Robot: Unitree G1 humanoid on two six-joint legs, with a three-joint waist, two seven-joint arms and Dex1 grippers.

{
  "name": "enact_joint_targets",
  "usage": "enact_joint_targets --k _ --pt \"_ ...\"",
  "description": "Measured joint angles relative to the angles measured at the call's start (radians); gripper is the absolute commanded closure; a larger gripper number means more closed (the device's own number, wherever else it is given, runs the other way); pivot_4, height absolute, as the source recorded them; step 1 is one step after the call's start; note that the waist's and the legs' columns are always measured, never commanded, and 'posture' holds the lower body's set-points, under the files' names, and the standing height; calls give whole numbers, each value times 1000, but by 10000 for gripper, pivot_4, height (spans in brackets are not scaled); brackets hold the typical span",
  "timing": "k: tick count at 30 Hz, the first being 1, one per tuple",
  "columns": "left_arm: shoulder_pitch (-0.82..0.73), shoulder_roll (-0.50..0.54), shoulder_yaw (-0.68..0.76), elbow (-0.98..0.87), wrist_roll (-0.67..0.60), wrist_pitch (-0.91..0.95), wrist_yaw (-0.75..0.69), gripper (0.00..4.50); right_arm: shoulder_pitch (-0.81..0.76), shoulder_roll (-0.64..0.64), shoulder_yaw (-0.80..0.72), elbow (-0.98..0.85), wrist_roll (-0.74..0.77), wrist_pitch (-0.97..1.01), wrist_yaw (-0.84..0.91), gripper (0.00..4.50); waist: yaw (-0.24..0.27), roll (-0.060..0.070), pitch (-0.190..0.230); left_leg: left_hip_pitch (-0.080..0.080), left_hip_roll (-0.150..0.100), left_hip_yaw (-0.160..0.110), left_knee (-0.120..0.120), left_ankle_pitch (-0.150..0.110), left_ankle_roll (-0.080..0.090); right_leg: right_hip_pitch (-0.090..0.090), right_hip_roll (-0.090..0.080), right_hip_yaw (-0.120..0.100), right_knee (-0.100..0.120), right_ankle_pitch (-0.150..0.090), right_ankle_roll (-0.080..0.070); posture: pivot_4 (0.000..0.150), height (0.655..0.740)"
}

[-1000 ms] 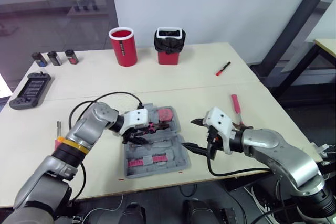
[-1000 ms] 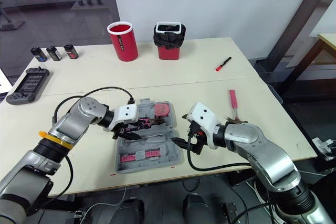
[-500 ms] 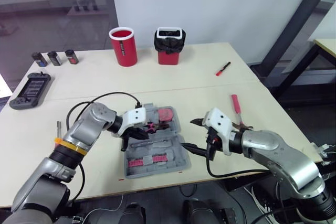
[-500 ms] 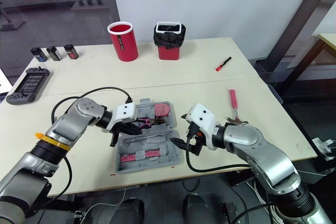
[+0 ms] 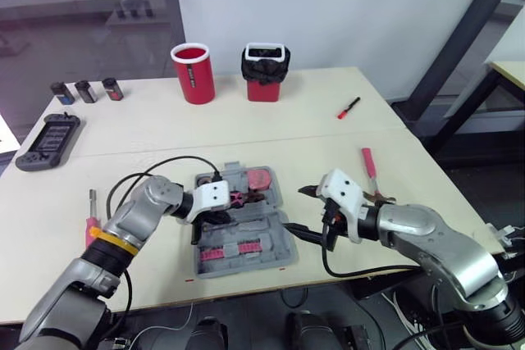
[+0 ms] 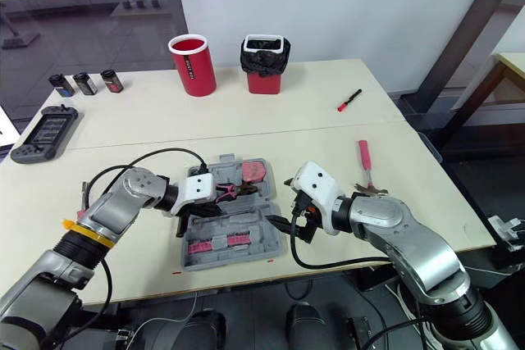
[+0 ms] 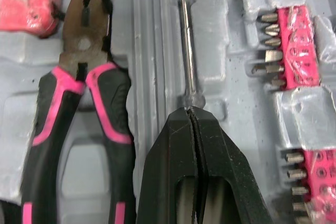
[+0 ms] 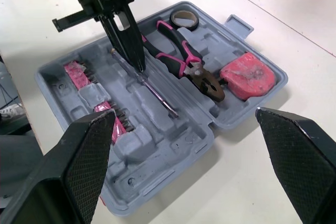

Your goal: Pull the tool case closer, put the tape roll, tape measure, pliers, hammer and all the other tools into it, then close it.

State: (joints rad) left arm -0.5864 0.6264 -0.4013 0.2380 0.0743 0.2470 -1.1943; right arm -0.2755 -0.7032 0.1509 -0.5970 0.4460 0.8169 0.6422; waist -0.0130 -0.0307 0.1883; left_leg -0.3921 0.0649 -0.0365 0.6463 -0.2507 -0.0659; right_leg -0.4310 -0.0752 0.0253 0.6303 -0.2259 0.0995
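The grey tool case (image 5: pixel 279 256) lies open at the table's front middle. Inside it rest pink-handled pliers (image 7: pixel 79 103), a pink tape measure (image 8: pixel 247 74), a tape roll (image 8: pixel 185 20), a thin screwdriver (image 7: pixel 187 51) and pink bit strips (image 5: pixel 231 250). My left gripper (image 7: pixel 190 113) is shut, its tips down on the screwdriver in its slot, beside the pliers. My right gripper (image 5: pixel 302 212) stands open just off the case's right edge with nothing between its fingers. A pink-handled screwdriver (image 5: pixel 90 223) lies on the table to the left, and a pink-handled tool (image 5: pixel 367 161) to the right.
A small red and black tool (image 5: pixel 349 107) lies at the back right. A red cup (image 5: pixel 193 71) and a black-lined red bin (image 5: pixel 265 71) stand at the back. At the far left are a grey game controller (image 5: pixel 47 142) and three small canisters (image 5: pixel 84 90).
My left gripper has come down to the screwdriver in its slot and shut. The right gripper has stayed put.
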Motion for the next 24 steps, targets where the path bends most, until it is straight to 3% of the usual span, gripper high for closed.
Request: enact_joint_targets --k 16,20,24 --pt "18 -17 21 -18 9 12 25 44596 11 -2 -13 -12 0 9 -6 0 2 1 -1 1 0 0 0 0 0 1 0 0 0 0 0 1500 7387" --pt "-29 19 126 -27 -120 97 -35 44596 16 -19 -37 -7 0 -5 10 0 0 -2 2 -2 0 -1 0 0 0 -1 0 0 0 0 0 1500 7387" --pt "-67 189 383 -105 -322 225 -120 44596 75 -79 -139 35 0 -48 49 0 -9 0 1 -1 0 0 -1 -4 7 -1 0 0 -1 -1 1 1500 7387"
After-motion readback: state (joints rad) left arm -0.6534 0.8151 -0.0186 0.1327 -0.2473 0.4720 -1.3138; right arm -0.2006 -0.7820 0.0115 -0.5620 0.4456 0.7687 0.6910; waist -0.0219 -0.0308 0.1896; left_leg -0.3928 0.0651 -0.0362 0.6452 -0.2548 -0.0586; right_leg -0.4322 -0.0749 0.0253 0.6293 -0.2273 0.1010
